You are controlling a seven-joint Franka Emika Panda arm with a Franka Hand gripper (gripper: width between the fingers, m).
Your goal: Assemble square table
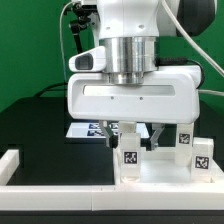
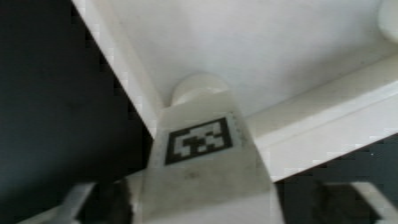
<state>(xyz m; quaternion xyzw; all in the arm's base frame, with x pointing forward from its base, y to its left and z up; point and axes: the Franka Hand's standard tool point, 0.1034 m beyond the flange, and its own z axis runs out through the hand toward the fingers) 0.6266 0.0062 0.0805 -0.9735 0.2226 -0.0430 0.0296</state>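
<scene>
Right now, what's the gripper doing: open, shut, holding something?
Gripper: jaws straddle an upright white leg block on the square table top; they do not grip it yet.

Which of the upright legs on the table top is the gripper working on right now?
The leg on the exterior view's left of the three, standing between the gripper's fingers. The other two legs stand free toward the exterior view's right.

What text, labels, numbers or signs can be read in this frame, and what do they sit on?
No readable words, brand names or numbers in either view.
Black-and-white square tags only, patterns not text: on the upright leg blocks on the square table top, and on the marker board behind.
Wrist view: one tag on the leg between the gripper's fingers.
</scene>
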